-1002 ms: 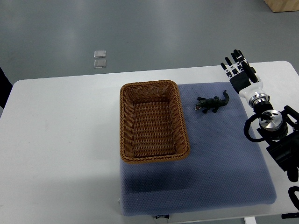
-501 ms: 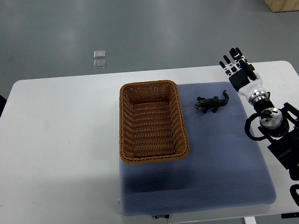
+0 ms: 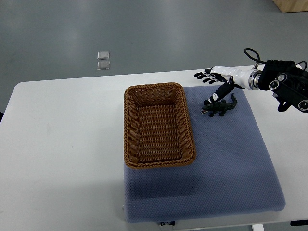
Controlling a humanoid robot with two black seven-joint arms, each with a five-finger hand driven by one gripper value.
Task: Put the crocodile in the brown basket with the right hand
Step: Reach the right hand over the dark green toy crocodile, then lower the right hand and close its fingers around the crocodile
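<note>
The right hand [image 3: 219, 77] reaches in from the right edge and hangs just above the far side of the crocodile [image 3: 220, 107], fingers spread wide and holding nothing. One dark digit angles down toward the toy, though contact cannot be confirmed. The crocodile lies on the blue mat [image 3: 216, 163], just right of the brown basket [image 3: 126, 125] and outside it, on the white table [image 3: 62, 144].

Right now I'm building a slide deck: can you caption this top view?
Open right hand poised just over the toy crocodile on the blue mat, beside the empty brown basket.
</note>
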